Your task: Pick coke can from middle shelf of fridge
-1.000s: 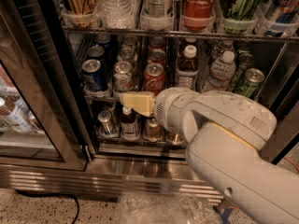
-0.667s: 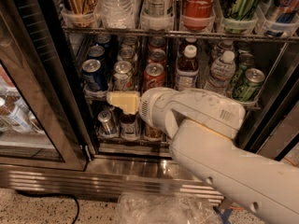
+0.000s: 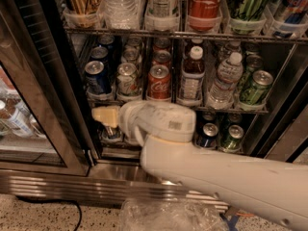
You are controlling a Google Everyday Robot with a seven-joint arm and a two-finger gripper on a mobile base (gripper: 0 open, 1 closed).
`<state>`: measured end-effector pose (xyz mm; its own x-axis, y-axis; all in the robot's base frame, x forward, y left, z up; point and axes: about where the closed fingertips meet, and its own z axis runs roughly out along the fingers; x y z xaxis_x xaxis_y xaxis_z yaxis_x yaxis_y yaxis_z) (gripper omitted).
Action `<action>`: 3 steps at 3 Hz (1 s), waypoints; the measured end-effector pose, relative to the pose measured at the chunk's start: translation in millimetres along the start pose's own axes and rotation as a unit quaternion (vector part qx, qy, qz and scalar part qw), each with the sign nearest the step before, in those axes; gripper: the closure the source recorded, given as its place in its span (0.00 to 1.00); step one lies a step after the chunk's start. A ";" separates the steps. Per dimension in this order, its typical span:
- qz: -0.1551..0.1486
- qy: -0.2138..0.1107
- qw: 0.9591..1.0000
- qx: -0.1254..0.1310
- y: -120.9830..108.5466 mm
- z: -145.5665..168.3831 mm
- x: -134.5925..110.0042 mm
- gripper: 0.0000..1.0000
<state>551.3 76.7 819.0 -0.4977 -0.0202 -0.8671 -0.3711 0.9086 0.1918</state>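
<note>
The coke can (image 3: 159,81) is small and red with a silver top. It stands at the front of its lane on the middle shelf (image 3: 231,109) of the fridge (image 3: 281,124), with more red cans in line behind it. My gripper (image 3: 106,115) is a beige tip on the white arm. It sits at the shelf's front edge, below and to the left of the coke can, under a blue can (image 3: 97,76). It is apart from the coke can. A much taller red Coca-Cola container (image 3: 204,4) stands on the rack above.
On the middle shelf stand a silver can (image 3: 126,79), a brown bottle (image 3: 192,78), a water bottle (image 3: 225,81) and a green can (image 3: 255,88). Cans (image 3: 209,134) stand on the lower shelf. The glass door (image 3: 29,105) at left is closed. A steel base grille (image 3: 57,186) and a plastic bag (image 3: 168,215) lie below.
My gripper has moved left and a little lower, from under the coke can's lane to under the blue can. The cans have not moved.
</note>
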 end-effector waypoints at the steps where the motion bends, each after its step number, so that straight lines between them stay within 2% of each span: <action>1: -0.073 0.012 0.997 0.005 33.9 31.2 33.0 0.00; 2: -0.164 -0.014 0.986 0.029 62.2 42.0 42.2 0.00; 3: -0.240 -0.074 0.965 0.078 79.8 22.2 20.1 0.00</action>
<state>529.1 158.0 806.7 -0.1759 -0.4038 -0.8978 -0.4025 0.8618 -0.3088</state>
